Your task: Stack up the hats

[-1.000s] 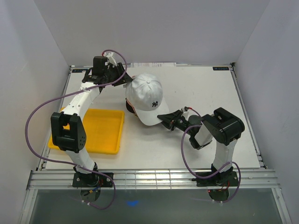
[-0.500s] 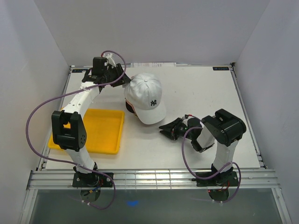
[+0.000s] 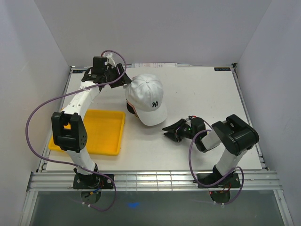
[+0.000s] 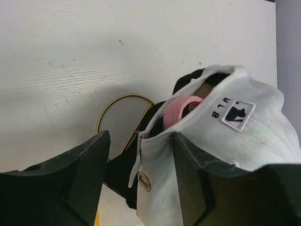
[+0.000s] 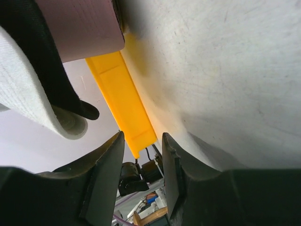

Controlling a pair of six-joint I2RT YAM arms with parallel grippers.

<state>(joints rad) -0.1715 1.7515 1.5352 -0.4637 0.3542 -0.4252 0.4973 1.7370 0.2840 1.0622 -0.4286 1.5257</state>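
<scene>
The white cap with a dark NY logo [image 3: 148, 96] sits on top of a pile in mid-table, brim toward the near right. Under it the black cap [image 3: 130, 108] shows at the left edge. In the left wrist view the white cap's back with an MLB patch [image 4: 235, 113] covers the pink cap [image 4: 181, 106] and the black cap [image 4: 122, 169]. I cannot make out the tan cap. My left gripper [image 3: 123, 78] is open, its jaws astride the white cap's back strap [image 4: 136, 183]. My right gripper [image 3: 170, 133] is open and empty, just off the white brim [image 5: 28, 94].
A yellow tray [image 3: 101, 132] lies at the near left of the table; its edge also shows in the right wrist view [image 5: 122, 99]. A gold wire stand [image 4: 113, 106] sits under the caps. The left arm reaches along the table's left side to the back.
My right gripper has drawn back from the white cap's brim, toward the near right, and the brim has settled. The left gripper has barely moved.
</scene>
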